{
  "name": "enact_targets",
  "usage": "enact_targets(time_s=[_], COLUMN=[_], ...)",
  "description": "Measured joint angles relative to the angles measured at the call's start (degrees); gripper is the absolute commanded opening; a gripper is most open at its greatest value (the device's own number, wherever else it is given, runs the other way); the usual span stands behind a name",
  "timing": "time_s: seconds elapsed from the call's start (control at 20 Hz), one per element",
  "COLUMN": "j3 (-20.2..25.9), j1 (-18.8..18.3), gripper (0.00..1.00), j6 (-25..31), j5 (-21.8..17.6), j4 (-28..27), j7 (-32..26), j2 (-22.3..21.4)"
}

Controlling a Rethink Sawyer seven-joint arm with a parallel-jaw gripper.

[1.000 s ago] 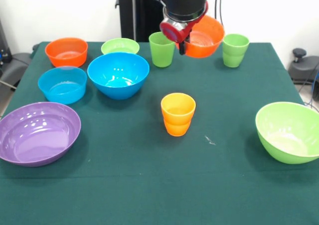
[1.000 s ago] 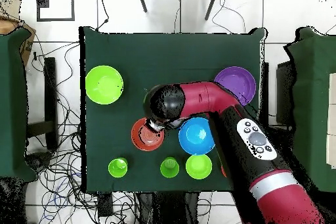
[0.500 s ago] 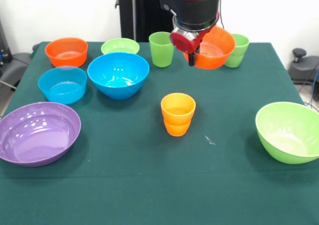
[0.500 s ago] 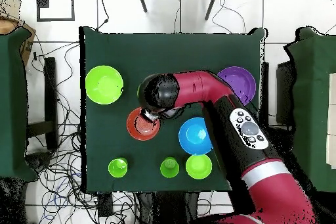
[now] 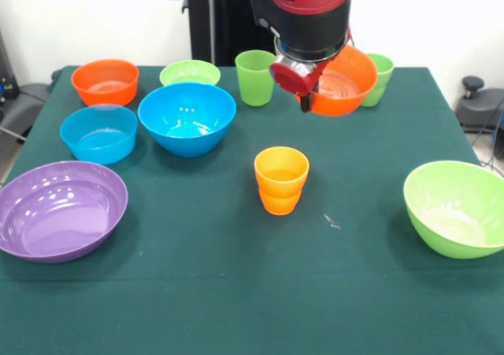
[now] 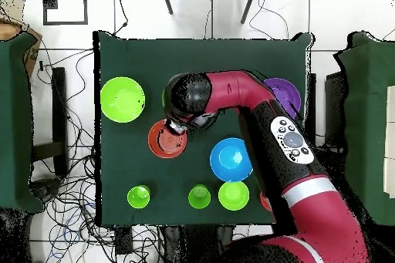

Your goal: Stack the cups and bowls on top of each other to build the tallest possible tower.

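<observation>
The red and black arm reaches over the green cloth-covered table (image 5: pixel 236 292), and its gripper (image 5: pixel 305 97) is clamped on the near rim of a glossy orange bowl (image 5: pixel 342 75), holding it tilted and lifted clear of the cloth. From overhead the same orange bowl (image 6: pixel 168 139) shows as a round disc just at 7 o'clock from the gripper (image 6: pixel 179 127); how far it hangs above the table I cannot judge from there.

In the front view, a smooth tapered orange cup (image 5: pixel 281 179) stands upright near the table's middle, at 7 o'clock from the held bowl; a seam round it suggests two cups nested, though that is not certain. A green tumbler (image 5: pixel 256 77) stands at 9 o'clock from the held bowl, and a second green cup (image 5: pixel 379 75) is partly hidden behind its rim at 3 o'clock.

To the left sit a deep blue bowl (image 5: pixel 187 117), a light blue bowl (image 5: pixel 98 133), a small lime bowl (image 5: pixel 190 73) and a second orange bowl (image 5: pixel 105 81), all rounded, shiny plastic. A wide, shallow purple bowl (image 5: pixel 59 209) lies at the near left, a large lime green bowl (image 5: pixel 457 207) at the near right. No two pieces form a tower beyond the orange cup and, perhaps, the partly hidden green one.
</observation>
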Motion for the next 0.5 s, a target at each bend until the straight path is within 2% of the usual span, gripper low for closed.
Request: enact_targets(time_s=[0.5], j3=[1.2], j1=[0.1], gripper=[0.0], j6=[4.2], j5=[-2.1], j4=[-7.1], j7=[0.0], j2=[3.2])
